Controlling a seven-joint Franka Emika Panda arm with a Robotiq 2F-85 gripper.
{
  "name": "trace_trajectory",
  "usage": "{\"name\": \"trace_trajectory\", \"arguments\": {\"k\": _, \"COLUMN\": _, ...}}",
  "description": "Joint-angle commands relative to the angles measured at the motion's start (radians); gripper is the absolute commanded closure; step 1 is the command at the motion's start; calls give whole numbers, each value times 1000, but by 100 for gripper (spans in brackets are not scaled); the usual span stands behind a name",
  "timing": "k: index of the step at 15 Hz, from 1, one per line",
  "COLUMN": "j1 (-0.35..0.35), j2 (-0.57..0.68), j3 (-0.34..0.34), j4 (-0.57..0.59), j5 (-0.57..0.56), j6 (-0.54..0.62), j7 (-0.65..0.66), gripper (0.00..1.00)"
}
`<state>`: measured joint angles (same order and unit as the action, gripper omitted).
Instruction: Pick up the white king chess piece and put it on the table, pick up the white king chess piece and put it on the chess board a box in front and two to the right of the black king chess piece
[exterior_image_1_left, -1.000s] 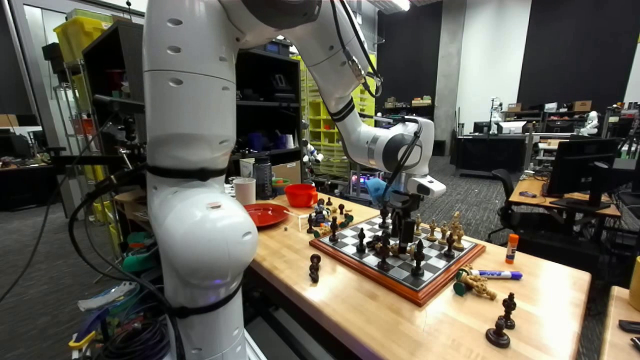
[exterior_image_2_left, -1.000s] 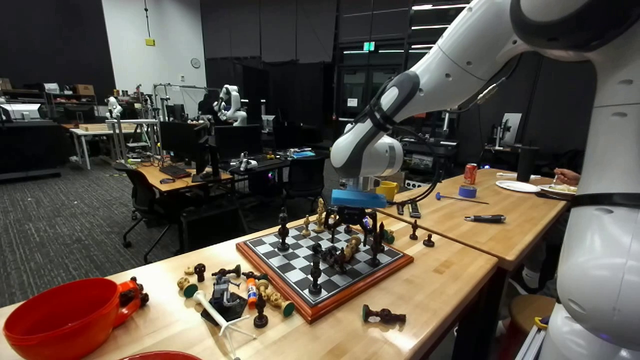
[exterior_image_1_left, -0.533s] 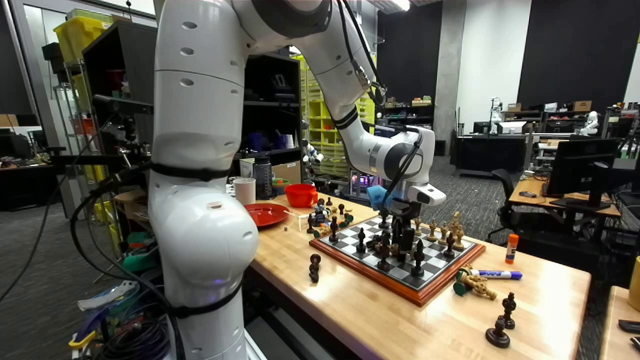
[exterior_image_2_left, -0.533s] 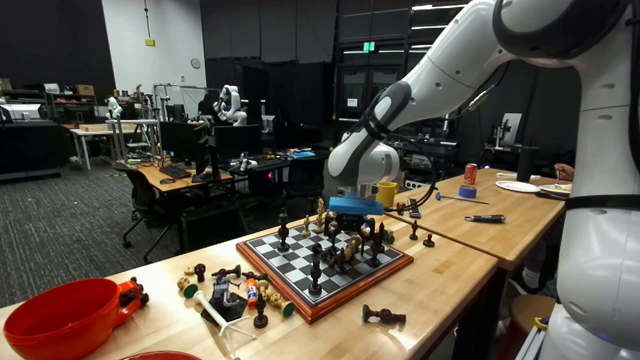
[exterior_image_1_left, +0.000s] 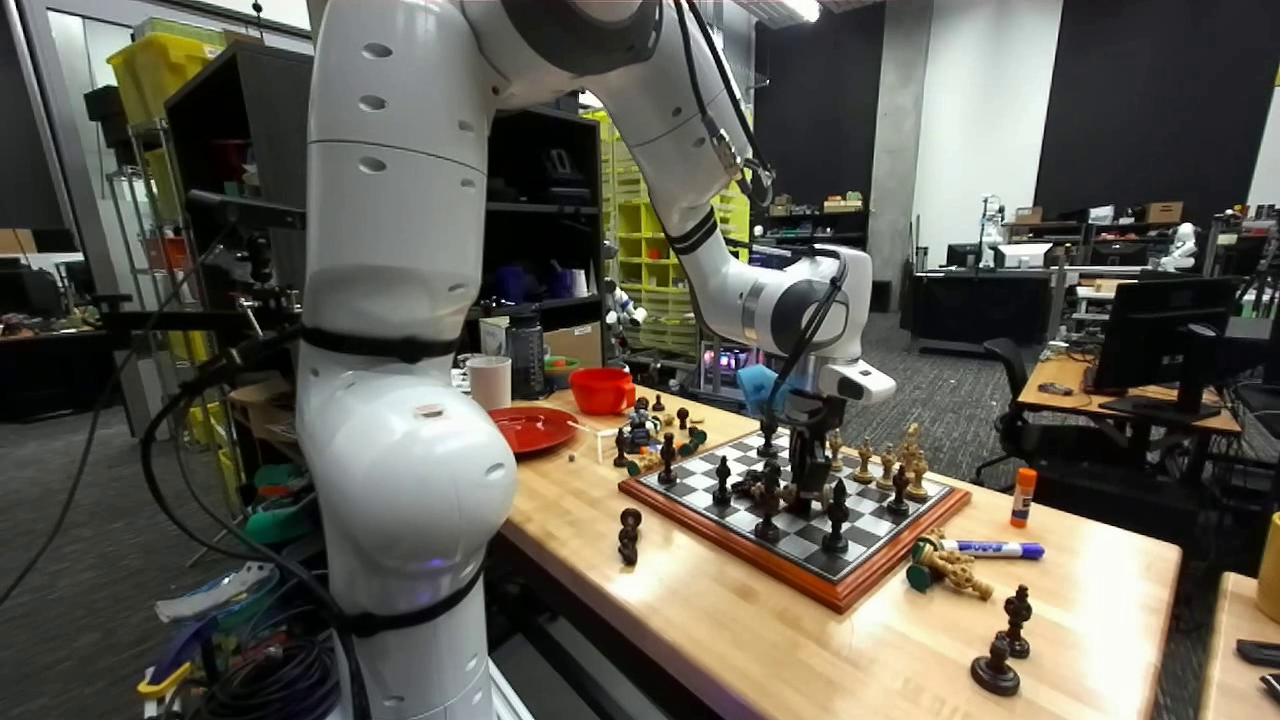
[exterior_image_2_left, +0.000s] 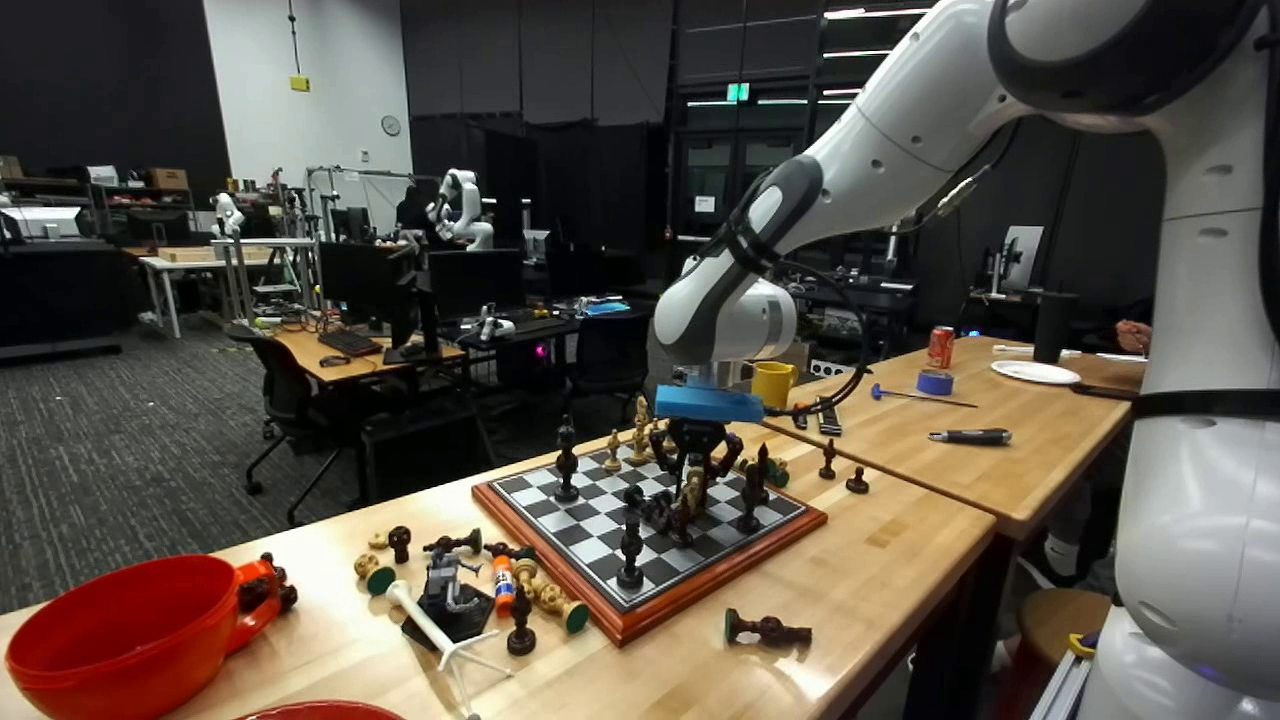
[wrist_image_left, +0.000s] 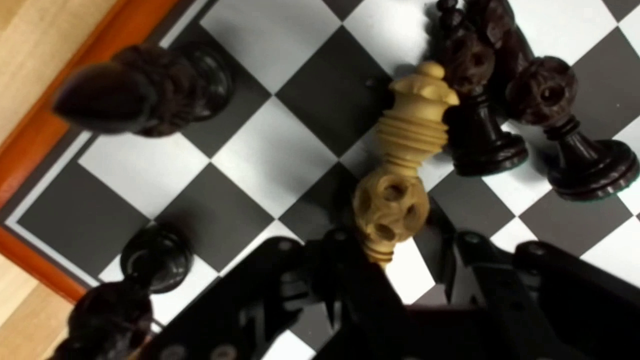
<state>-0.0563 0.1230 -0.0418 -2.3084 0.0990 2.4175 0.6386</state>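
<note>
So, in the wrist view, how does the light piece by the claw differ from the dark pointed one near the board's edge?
Colour: the light piece is pale tan; the dark piece is blackish brown. Pose: the light piece is tipped over; the dark piece stands upright. Top: the light piece ends in a crown with a ball; the dark piece in a smooth point. Both are chess pieces.

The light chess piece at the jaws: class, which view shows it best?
The wrist view: the light chess piece is large, its crown and carved holes clear. Both exterior views show it small, partly hidden.
</note>
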Motion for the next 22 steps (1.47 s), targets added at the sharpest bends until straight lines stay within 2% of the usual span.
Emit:
{"name": "trace_trajectory", "arguments": {"k": 1, "j1": 27, "j2": -31, "j3": -12, "j4": -23, "j5": -29, "j6": 12, "j7": 33, "gripper": 91}}
{"name": "trace_trajectory", "arguments": {"k": 5, "j1": 38, "j2": -73, "j3": -11, "j4": -44, "j5": -60, "j6": 22, "j7": 35, "gripper": 91}}
{"name": "trace_trajectory", "arguments": {"k": 8, "j1": 44, "j2": -128, "j3": -10, "j4": -60, "j5": -127, "j6": 13, "j7": 60, "gripper": 91}}
{"name": "trace_trajectory", "arguments": {"k": 14, "j1": 0, "j2": -299, "j3": -7, "j4": -72, "j5": -186, "j6": -84, "j7": 47, "gripper": 91}}
{"name": "trace_trajectory", "arguments": {"k": 18, "j1": -76, "j2": -414, "j3": -23, "j4": -54, "j5": -199, "j6": -206, "j7": 44, "gripper": 91}}
{"name": "trace_trajectory", "arguments": {"k": 22, "j1": -159, "j2": -508, "j3": -69, "j4": -51, "j5": -177, "j6": -410, "j7": 10, "gripper": 91}}
